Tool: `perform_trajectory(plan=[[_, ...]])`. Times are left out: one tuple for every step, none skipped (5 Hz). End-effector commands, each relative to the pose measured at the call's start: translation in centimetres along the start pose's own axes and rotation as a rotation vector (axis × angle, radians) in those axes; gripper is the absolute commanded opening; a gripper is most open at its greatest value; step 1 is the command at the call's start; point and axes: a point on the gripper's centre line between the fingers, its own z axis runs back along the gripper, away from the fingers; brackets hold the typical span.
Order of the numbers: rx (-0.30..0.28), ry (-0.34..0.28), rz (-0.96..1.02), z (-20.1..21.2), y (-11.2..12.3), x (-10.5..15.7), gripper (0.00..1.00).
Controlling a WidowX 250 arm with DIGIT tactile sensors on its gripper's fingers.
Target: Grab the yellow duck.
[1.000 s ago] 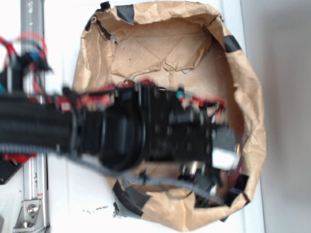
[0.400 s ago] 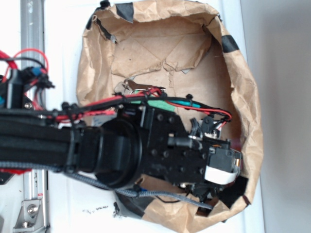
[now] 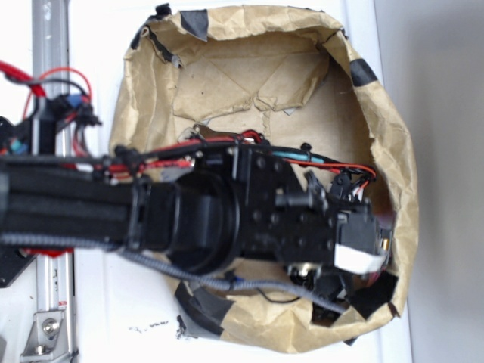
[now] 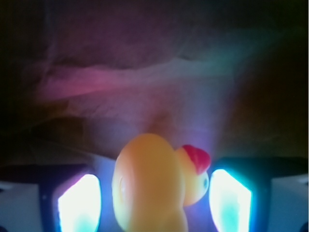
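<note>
Closing evenly looks like the way to finish this step: in the wrist view the two fingers (image 4: 79,203) stand apart on either side of the small rounded yellow rubber duck (image 4: 149,186) with its red beak, a gap showing on each side, so they are open and hold nothing yet. The duck sits between them inside the crumpled brown paper bag (image 3: 393,151), whose wall rises close behind it and could snag. From outside, the black arm hides the duck; the white tabletop (image 3: 98,60) carries the bag.
</note>
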Motion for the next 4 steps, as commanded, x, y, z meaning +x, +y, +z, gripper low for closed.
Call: perform_trajectory(plan=[[0.006,-0.051,0.037,1.3,1.5,0.1,0.00],[0.029,-0.066,0.147,5.0,3.3,-0.7,0.00],[0.008,-0.033,0.380,10.5,5.6,-2.0,0.00],[0.029,0.158,0.517,13.5,5.7,-3.2,0.00]])
